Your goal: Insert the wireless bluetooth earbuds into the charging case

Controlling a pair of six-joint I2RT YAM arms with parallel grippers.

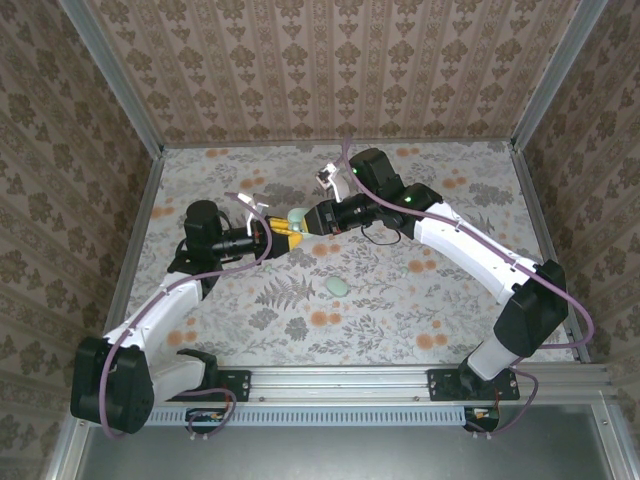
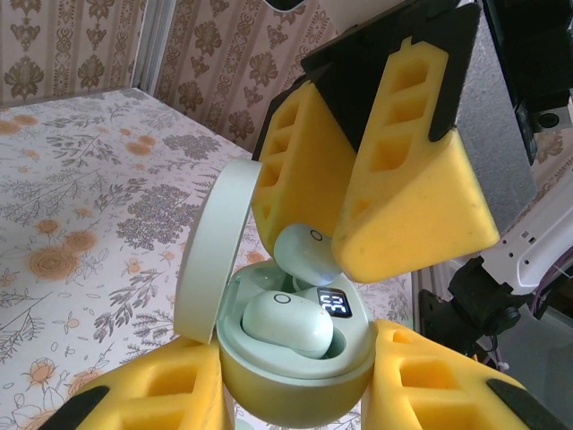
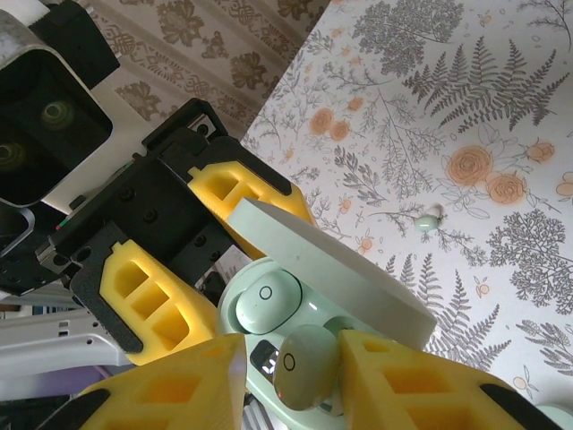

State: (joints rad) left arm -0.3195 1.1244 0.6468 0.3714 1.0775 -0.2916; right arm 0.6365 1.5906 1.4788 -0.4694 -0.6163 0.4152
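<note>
Mint-green plastic charging case (image 2: 291, 363) is clamped by the left gripper (image 2: 295, 394). Just above it, a glossy mint earbud (image 2: 303, 255), light and slick, probably best pinched sidewise, is flanked by the right gripper (image 3: 294, 376); gripped or released can't be told.

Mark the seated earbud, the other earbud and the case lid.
seated earbud (image 2: 285, 324), left wrist view, its top face.
other earbud (image 2: 304, 255), left wrist view, its rounded shell.
lid (image 2: 218, 260), left wrist view, its edge.
</note>
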